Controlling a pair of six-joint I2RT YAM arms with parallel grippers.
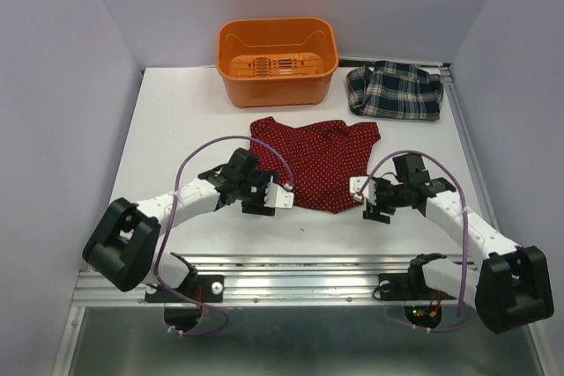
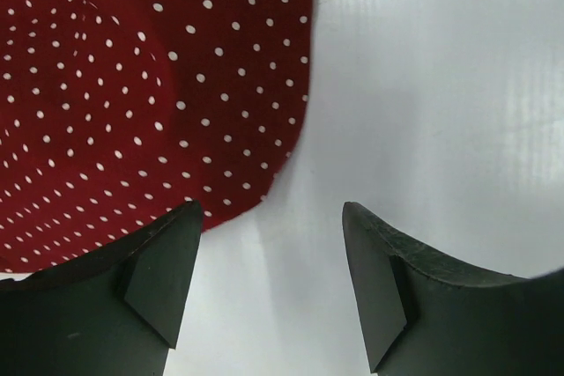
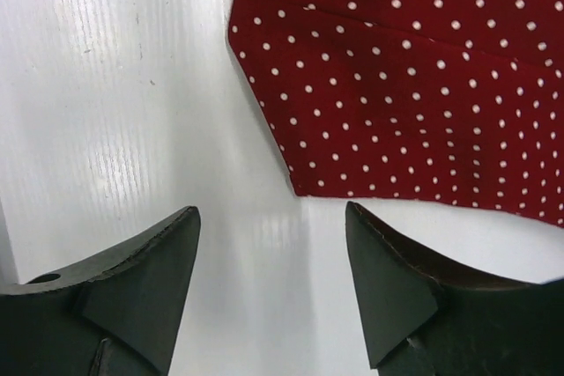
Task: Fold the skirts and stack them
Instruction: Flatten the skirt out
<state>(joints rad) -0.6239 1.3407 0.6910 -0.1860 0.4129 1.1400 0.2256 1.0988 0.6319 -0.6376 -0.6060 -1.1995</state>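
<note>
The fingers (image 2: 163, 279) of the left gripper (image 2: 269, 244) stand spread with nothing between them, over bare table (image 2: 441, 85) just beside the edge of the red dotted skirt (image 2: 132, 85). The right gripper (image 3: 273, 244) is likewise spread and empty, near a corner of that skirt. One orange bin (image 1: 278, 77) at the far edge shows its bare slotted floor. There are two skirts. The red one lies flat mid-table between the arms. The plaid skirt (image 1: 394, 92) lies folded just right of the bin.
</note>
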